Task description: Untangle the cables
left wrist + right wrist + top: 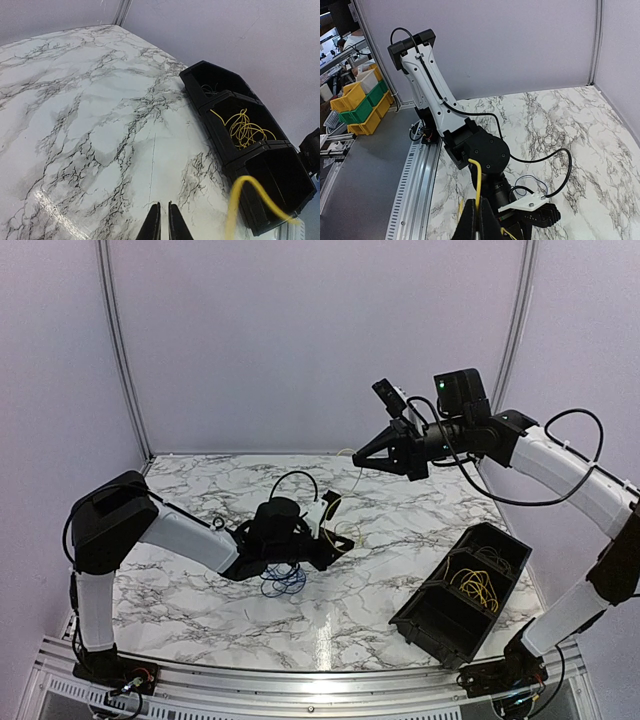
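**Cable separation: yellow strand lifted, blue coil on the surface**

Cables appear light, limp and springy, likely to snag on one another; a single strand clear of the knot looks the safest place to grip. The right tool (479, 220), raised high, pinches a yellow cable (478, 180) between pressed-together fingers. The left tool (161, 222), low over the marble surface (400, 510), shows only a narrow gap and holds nothing visible; the blue cables (284, 580) lie directly beneath it. More yellow cable (478, 592) sits in the black bin's (430, 625) middle compartment.

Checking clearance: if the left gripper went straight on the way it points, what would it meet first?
Probably bare marble tabletop: the left gripper points low across it; the black compartmented bin sits off to the right. Depth unclear.
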